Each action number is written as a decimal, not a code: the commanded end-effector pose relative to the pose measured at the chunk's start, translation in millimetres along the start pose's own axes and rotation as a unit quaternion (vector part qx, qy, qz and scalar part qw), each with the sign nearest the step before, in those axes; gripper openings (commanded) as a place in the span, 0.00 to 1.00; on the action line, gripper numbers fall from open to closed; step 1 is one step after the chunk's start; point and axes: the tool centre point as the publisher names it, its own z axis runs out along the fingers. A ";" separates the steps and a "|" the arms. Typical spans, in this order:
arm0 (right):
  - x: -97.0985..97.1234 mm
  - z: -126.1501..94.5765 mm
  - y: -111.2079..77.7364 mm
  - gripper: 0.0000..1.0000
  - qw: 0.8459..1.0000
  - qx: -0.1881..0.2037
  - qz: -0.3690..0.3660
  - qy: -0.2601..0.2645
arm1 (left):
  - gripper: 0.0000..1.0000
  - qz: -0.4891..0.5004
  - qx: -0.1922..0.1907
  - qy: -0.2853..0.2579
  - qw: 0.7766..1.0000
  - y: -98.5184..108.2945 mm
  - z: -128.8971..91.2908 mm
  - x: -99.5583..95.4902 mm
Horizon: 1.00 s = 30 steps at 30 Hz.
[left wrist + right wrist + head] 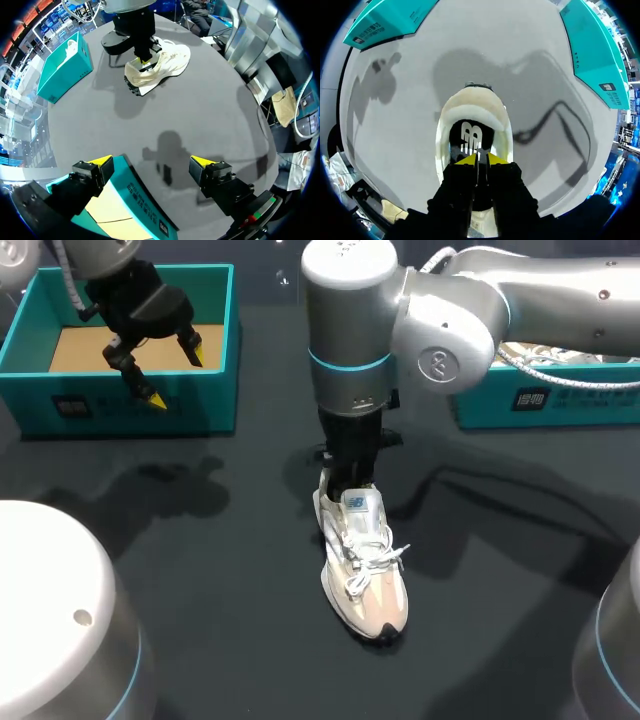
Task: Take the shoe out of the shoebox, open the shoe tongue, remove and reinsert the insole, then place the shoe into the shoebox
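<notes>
On dark table (200, 570), right gripper (478, 159) tight on shoe tongue (357, 504), left gripper (176, 376) spread.

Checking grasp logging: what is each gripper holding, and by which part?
Right gripper is shut on the shoe, apparently pinching the tongue at its top edge. Left gripper is open, empty.

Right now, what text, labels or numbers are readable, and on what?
None clear enough to quote.
Left teal cardboard shoebox: dark front label, too small.
Right teal cardboard shoebox: white print, blurred.
White-and-beige lace-up sneaker: tongue logo, a mark, no legible words.
</notes>
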 end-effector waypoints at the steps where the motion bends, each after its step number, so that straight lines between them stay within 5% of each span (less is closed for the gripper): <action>1: 3.9 5.6 3.6 0.29 1.000 0.023 -0.001 -0.001 | 1.00 0.000 -0.001 0.001 1.000 0.2 -0.5 0.0; 9: 6.4 0.5 -10.4 0.47 0.998 0.057 -0.009 0.000 | 1.00 0.000 -0.001 0.001 1.000 0.2 -0.5 0.0; 14: 8.4 -2.9 -16.1 0.91 0.997 0.071 -0.015 0.000 | 1.00 0.000 -0.001 0.001 1.000 0.2 -0.5 0.0; 20: 9.9 -0.5 -18.1 1.00 0.996 0.081 -0.022 0.005 | 1.00 0.000 -0.001 0.001 1.000 0.2 -0.5 0.0; 30: 6.1 -3.4 -24.3 1.00 0.997 0.069 -0.012 0.010 | 1.00 0.000 -0.001 0.001 1.000 0.2 -0.5 0.0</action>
